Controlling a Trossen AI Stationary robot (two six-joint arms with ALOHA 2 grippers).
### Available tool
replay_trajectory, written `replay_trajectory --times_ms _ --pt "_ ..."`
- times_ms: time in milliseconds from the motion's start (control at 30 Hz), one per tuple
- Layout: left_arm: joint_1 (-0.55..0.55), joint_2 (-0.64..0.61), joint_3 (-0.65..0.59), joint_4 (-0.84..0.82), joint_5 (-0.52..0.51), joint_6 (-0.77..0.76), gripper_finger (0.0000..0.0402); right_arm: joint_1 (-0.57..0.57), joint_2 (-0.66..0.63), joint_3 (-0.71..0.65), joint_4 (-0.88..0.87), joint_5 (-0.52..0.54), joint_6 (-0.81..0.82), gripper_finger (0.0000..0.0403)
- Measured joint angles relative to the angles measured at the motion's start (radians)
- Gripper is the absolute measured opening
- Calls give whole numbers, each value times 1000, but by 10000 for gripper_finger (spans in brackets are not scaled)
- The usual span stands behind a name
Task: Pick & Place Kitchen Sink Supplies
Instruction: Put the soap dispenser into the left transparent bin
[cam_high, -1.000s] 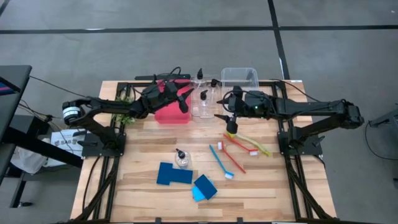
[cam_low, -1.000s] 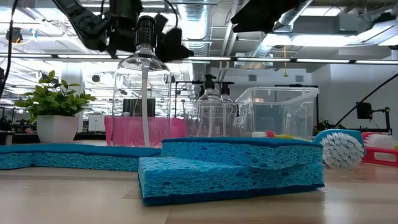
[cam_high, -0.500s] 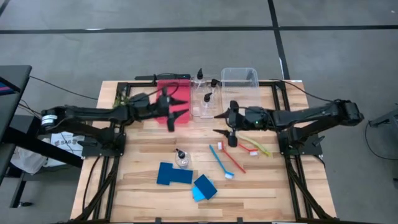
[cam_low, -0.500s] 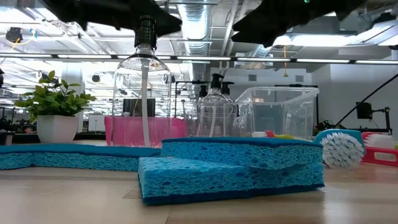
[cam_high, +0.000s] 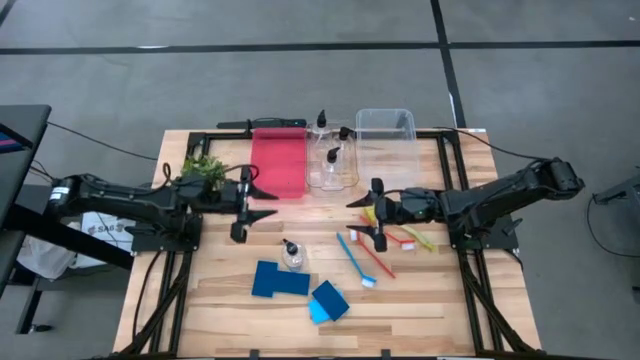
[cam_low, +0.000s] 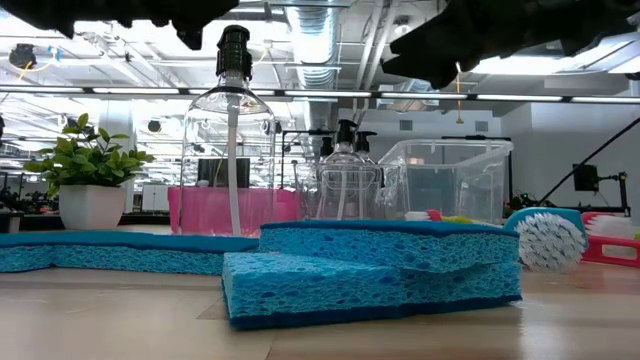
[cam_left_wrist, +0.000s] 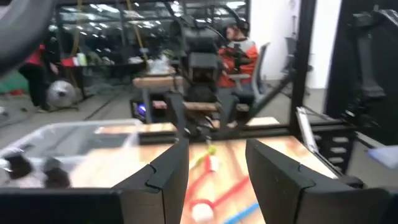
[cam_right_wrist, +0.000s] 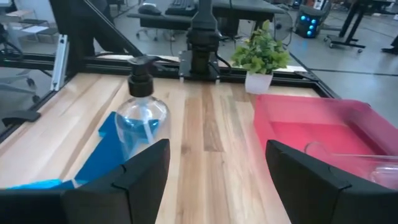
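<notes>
On the left I see my left end effector (cam_high: 262, 203) high over the desk (cam_high: 230, 290), its fingers spread apart with nothing between them. One small plant (cam_high: 203, 168) sits just beside that arm. Next comes one red bin (cam_high: 278, 162) at the back.

I count four clear pump bottles. Three of them (cam_high: 331, 155) stand close together in a clear holder between the red bin and one clear bin (cam_high: 386, 127). The fourth bottle (cam_high: 291, 255) stands alone near the middle of the desk.

In front of it lie four blue sponges. The dark sponges are flat, and the light sponge (cam_high: 328, 301) is under one of them.

Right of the lone bottle I count four brushes: one blue brush (cam_high: 355, 259), two red brushes (cam_high: 385, 240) and one yellow-green brush (cam_high: 413, 235). They lie close together.

My right end effector (cam_high: 365, 216) hangs high over the ends of the brushes. Its fingers are spread too, and it holds nothing.
</notes>
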Motion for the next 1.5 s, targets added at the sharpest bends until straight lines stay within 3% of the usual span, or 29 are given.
replay_trajectory --times_ms 300,500,833,1167,1500 --pt "-72 66 -53 1 -2 -139 161 12 0 0 21 0 0 260" --pt "-108 109 -53 -1 -2 -146 161 12 6 0 27 1 15 260" --pt "-152 77 -53 -44 -2 -153 161 12 301 70 307 -79 17 260" --pt "-175 -27 -53 -179 -1 -154 161 53 478 241 273 -79 -3 260" --pt "-175 -51 -52 -201 -2 -154 161 84 614 349 255 -76 -1 260"
